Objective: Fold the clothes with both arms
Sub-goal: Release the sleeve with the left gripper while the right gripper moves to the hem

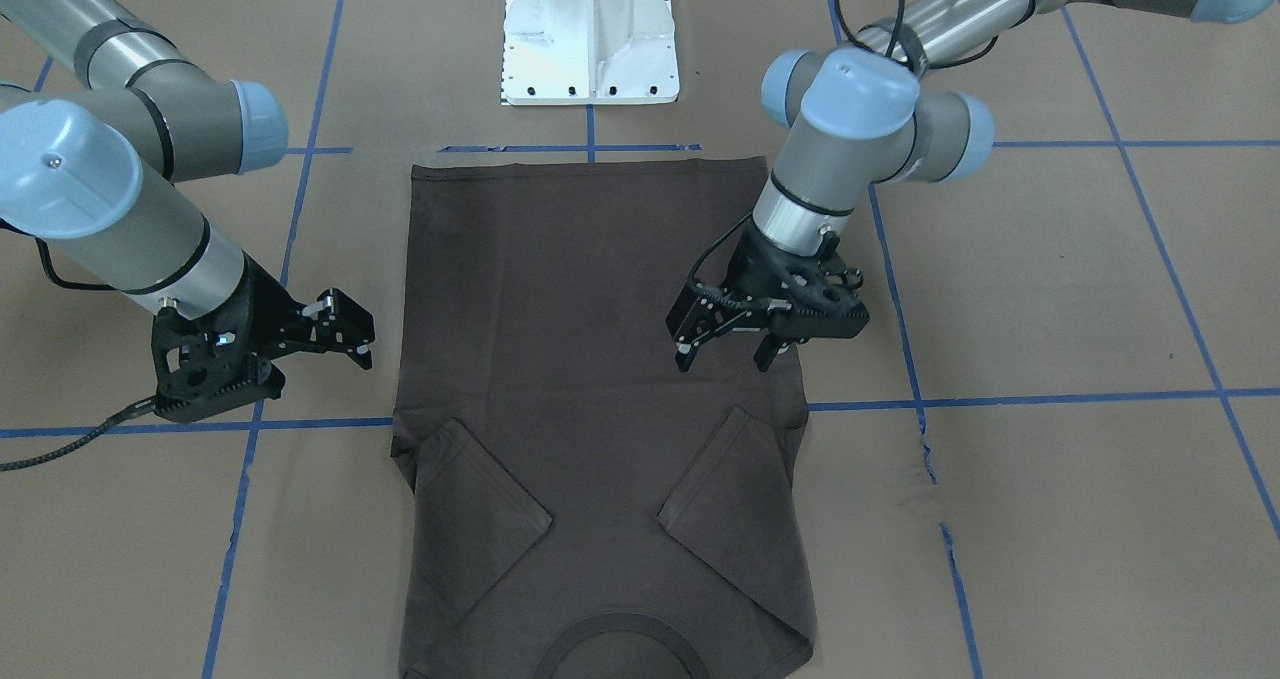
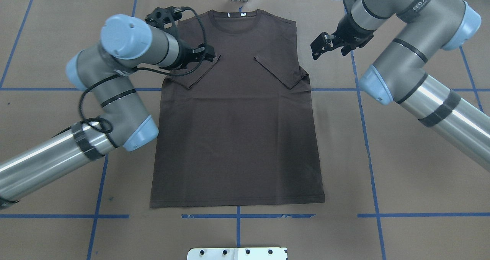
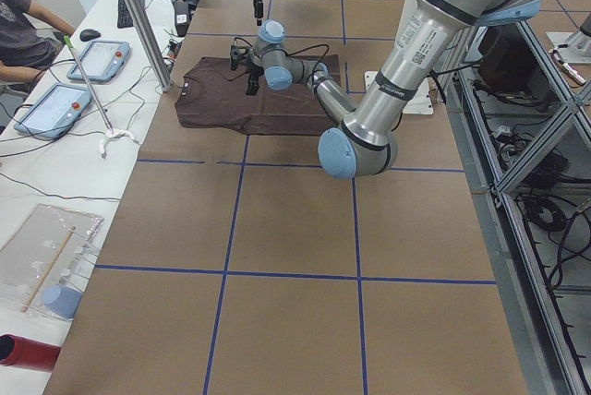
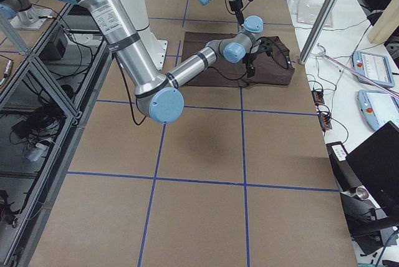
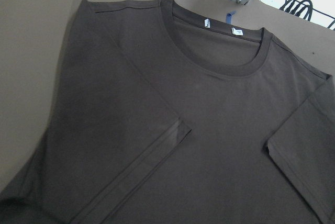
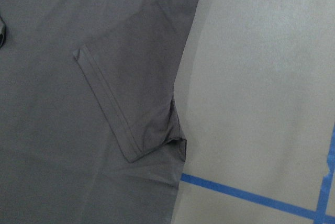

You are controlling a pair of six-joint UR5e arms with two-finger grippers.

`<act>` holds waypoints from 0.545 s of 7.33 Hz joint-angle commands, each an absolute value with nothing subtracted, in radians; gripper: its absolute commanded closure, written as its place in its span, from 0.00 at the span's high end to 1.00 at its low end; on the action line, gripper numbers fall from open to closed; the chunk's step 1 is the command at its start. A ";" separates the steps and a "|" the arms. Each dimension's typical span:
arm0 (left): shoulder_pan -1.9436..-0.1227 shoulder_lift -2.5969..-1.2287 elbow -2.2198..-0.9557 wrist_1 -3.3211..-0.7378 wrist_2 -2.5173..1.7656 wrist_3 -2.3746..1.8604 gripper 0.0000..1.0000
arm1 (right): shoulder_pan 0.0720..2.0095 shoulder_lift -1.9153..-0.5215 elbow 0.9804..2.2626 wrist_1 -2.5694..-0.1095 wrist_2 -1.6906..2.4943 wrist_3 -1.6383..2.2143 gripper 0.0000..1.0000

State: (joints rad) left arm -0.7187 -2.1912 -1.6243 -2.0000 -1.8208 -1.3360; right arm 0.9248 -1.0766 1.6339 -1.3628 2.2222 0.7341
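Thin, dark-brown T-shirt (image 2: 237,137) lies flat on the papered table (image 2: 402,156), sleeves folded in. Left gripper (image 1: 725,357) hangs spread over its side edge; right gripper (image 2: 317,50) hangs over bare table, jaws open.

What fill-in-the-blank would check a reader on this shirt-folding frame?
1. The shirt lies flat, both sleeves folded ___.
2. Its collar points ___ from the pedestal.
3. The left gripper hangs over the shirt, jaws ___.
4. The right gripper hangs over bare table, not over the ___.
Missing words: inward; away; open; shirt.
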 commanded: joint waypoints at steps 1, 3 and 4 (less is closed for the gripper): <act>-0.713 -2.110 -1.883 -1.765 -1.835 -1.298 1.00 | 0.786 -1.256 1.777 -1.344 2.180 0.921 1.00; -0.713 -2.027 -2.035 -1.709 -1.832 -1.293 1.00 | 0.562 -1.351 1.909 -1.318 1.969 1.123 1.00; -0.707 -2.031 -2.054 -1.678 -1.829 -1.293 1.00 | 0.508 -1.370 1.951 -1.303 1.956 1.231 1.00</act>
